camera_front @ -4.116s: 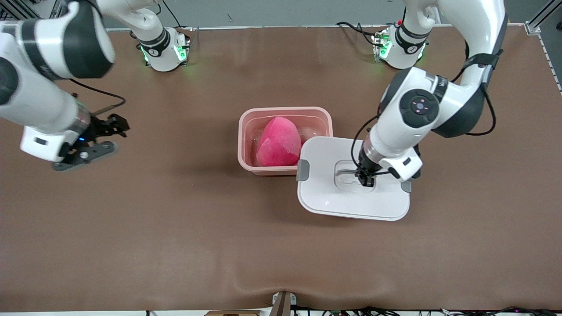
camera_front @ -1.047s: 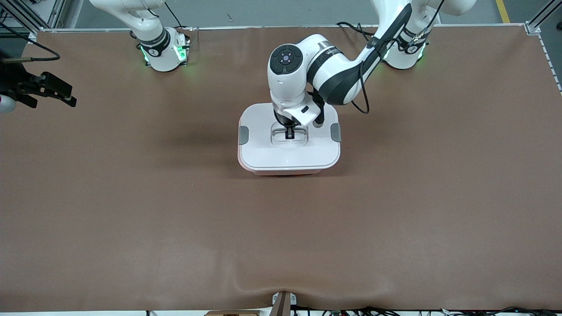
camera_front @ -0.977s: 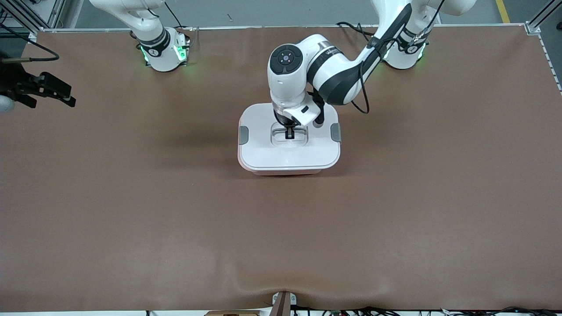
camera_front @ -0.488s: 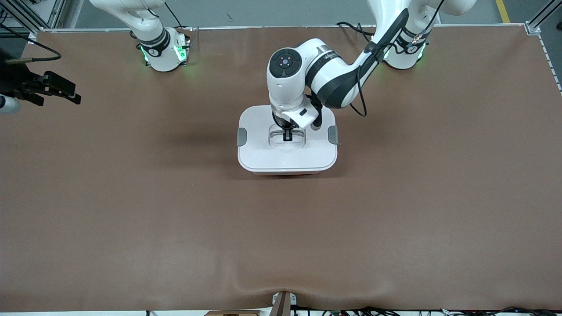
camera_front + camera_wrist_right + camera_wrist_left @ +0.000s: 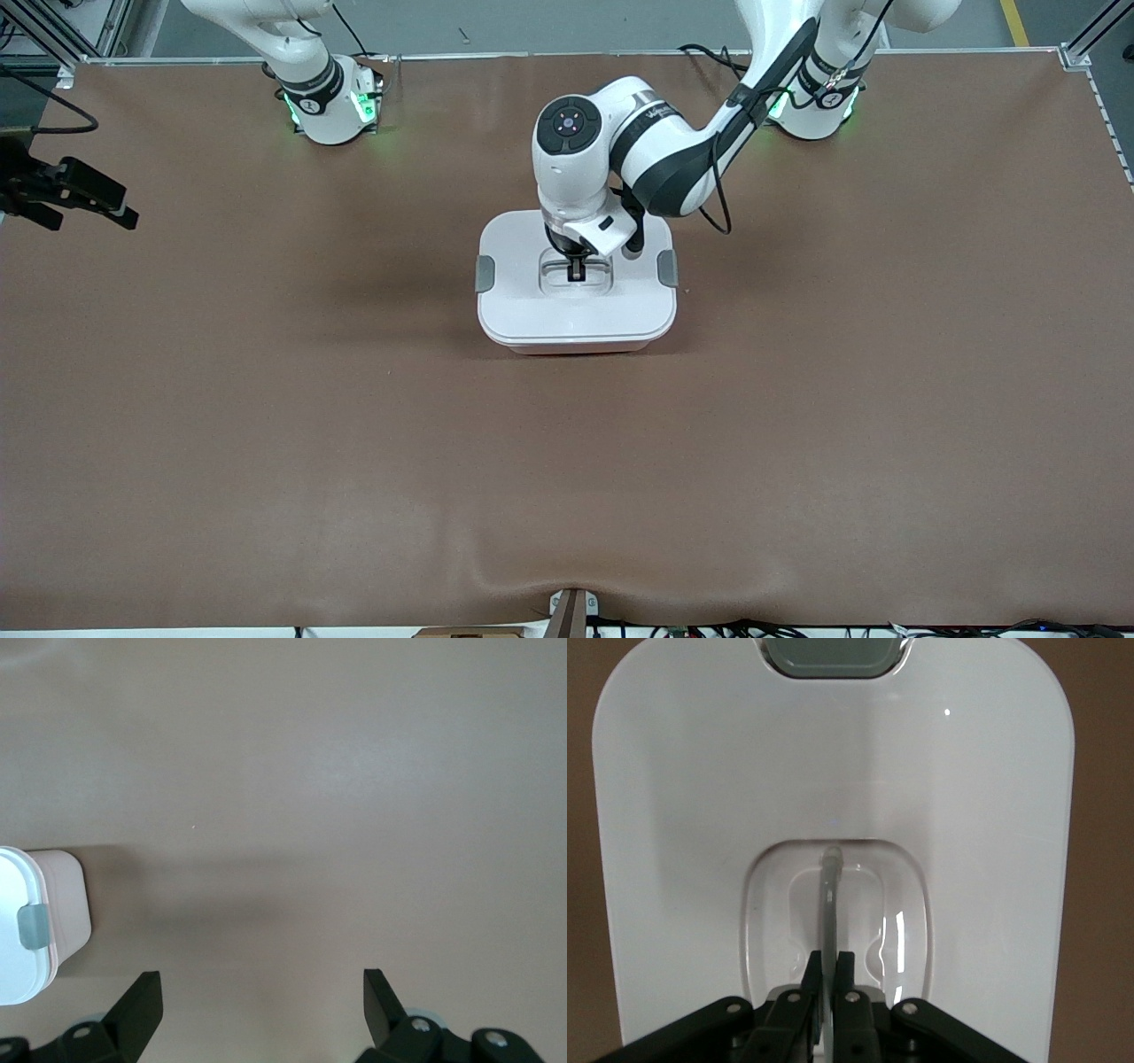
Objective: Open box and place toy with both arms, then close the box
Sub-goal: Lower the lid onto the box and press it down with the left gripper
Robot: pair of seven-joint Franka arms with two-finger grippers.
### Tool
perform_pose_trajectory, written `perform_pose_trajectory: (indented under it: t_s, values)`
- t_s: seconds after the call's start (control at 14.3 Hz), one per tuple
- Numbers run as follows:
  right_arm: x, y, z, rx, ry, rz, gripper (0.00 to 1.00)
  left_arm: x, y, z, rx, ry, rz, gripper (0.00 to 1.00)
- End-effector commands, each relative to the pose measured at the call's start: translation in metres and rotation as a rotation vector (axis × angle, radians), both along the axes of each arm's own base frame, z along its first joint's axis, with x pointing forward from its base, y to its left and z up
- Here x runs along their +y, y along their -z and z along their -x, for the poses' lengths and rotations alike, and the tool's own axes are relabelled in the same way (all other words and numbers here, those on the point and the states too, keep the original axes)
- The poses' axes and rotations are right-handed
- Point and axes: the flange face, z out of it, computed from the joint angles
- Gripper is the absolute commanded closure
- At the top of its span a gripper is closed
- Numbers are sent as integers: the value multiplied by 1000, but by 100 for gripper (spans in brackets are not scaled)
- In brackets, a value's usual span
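Observation:
The box stands at the table's middle with its white lid on top; only a thin pink strip of the tub shows under the lid. The toy is hidden. My left gripper is shut on the lid's grey handle in the lid's recess. In the left wrist view the gripper pinches the thin handle bar. My right gripper is open and empty, held over the table's edge at the right arm's end. The right wrist view shows its gripper over bare table and a corner of the box.
Grey clips sit on the lid's two short sides, and one shows in the left wrist view. The brown table spreads wide around the box. The arm bases stand along the table's edge farthest from the front camera.
Since 4.1 s ago the left gripper carried the lid from beside the open tub onto it, covering the toy. In the last second the lid shifted slightly. The right gripper drew off toward the table's edge.

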Motion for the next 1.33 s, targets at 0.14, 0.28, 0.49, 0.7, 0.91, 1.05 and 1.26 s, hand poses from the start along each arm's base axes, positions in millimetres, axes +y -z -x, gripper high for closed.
perform_pose_trajectory:
  t_s: [0.14,0.28,0.49,0.7,0.91,1.05,1.26]
  values:
    - [3,-1,1,8,-6,-19,0,-4,2,1,-25,-7,-8,100]
    - [6,-3,2,4,-14,-14,0,-3,6,0,-19,-8,-13,100]
    - [6,0,6,41,-14,-8,0,-1,7,-1,-18,-10,-14,100]
    - [22,2,6,49,-45,-5,0,3,8,-6,-19,-16,-17,100]
    - [15,-1,5,38,-32,-2,0,3,15,-6,-11,-17,-24,100]
    - [13,0,6,44,-29,-2,0,2,18,-5,-10,-15,-27,100]
    - [17,-1,6,42,-37,1,0,-3,10,-3,-20,-57,-18,100]
